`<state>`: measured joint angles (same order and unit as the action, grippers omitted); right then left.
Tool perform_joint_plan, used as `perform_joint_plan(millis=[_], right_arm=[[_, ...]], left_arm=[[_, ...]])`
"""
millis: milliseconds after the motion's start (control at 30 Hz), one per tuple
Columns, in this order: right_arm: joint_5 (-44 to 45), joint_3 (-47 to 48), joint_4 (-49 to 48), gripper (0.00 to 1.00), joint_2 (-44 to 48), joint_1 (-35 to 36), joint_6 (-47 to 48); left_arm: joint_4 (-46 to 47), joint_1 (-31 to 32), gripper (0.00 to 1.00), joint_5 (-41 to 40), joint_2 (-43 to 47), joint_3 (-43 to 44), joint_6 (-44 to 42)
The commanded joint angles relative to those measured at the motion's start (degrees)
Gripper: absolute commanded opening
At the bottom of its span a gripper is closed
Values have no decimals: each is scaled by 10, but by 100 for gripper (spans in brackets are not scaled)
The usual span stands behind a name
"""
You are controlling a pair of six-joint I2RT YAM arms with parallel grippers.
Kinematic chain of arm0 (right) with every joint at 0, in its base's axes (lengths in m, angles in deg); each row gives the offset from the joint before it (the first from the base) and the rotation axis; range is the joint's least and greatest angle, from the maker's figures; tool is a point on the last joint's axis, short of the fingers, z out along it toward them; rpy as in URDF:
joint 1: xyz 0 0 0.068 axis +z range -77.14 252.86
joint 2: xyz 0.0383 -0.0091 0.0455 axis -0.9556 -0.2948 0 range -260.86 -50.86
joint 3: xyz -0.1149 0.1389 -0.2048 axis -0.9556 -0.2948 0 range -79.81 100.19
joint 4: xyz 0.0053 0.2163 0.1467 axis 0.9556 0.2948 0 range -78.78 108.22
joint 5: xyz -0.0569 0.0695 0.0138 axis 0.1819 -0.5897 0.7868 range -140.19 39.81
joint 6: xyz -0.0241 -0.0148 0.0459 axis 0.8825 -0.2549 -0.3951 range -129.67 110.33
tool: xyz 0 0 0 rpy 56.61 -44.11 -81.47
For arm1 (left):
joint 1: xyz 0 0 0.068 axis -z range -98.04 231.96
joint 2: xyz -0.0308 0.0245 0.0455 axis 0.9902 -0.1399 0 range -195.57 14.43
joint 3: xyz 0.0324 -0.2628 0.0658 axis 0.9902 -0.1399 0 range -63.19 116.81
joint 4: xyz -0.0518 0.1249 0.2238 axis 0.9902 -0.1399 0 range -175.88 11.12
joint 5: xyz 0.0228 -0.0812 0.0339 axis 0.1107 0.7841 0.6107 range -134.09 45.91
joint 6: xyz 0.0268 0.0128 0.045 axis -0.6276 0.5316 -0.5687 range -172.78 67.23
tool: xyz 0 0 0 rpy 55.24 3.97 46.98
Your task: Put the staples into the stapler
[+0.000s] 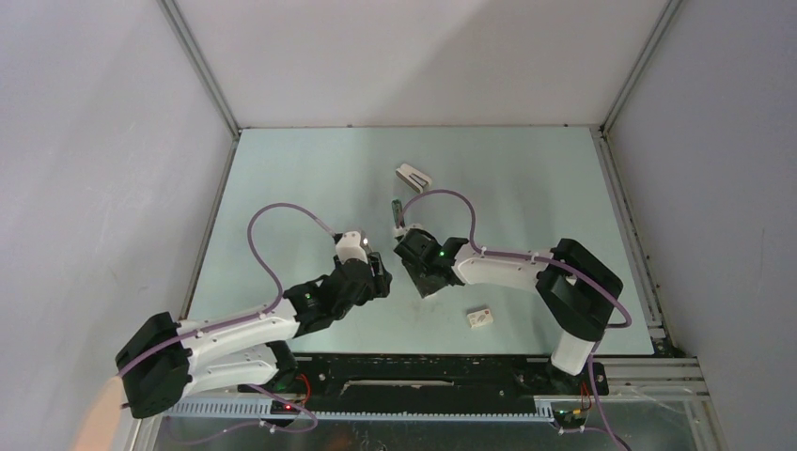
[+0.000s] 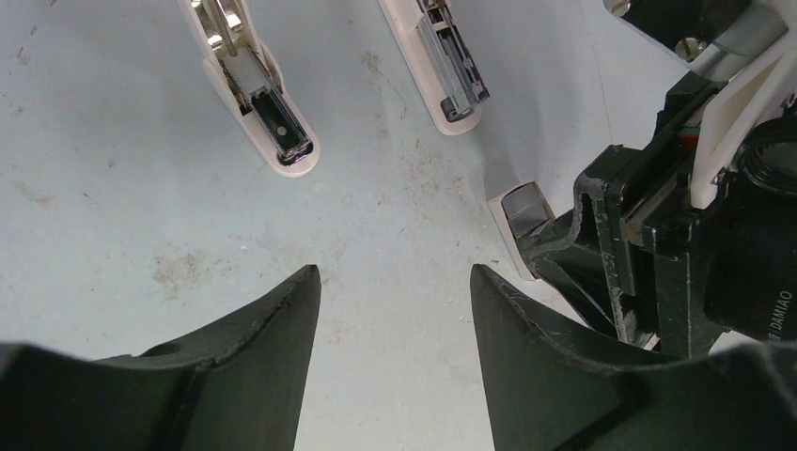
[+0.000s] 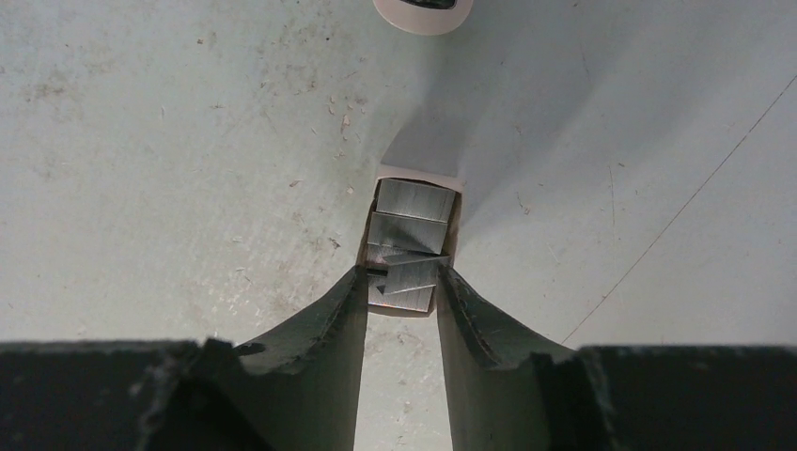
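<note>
Straddling small grey ribbed metal staples [image 3: 409,277] with right fingers [image 3: 320,329], long axis across; grip: cannot tell; left fingers [image 2: 263,357] released.

Your left gripper [image 2: 395,272] hangs over bare table [image 2: 113,188], but two white-edged stapler parts [image 2: 273,122] lie ahead, and the right gripper [image 3: 401,280] crowds its right. The right fingers [image 3: 320,329] closely hem the tray [image 3: 455,225] of staples [image 3: 414,202]; open table lies on both sides.

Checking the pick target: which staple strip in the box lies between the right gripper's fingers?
The skewed staples nearest the right gripper; the strips behind lie square in the box.
</note>
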<state>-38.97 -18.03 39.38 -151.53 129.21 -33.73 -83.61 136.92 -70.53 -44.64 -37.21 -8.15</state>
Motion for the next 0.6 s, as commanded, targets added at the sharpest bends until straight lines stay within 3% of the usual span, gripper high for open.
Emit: perform_joint_plan(millis=[0,267,567], right_arm=[[13,17,8,37,-11,6,-14],[12,17,6,40,-20,8,-20],[21,18,5,30,-13,9,-24]], left_arm=[[17,-3,64,-18,14,-6,11],[17,-3,64,-19,20,-8,12],[14,-3,64,-20,23,-10,13]])
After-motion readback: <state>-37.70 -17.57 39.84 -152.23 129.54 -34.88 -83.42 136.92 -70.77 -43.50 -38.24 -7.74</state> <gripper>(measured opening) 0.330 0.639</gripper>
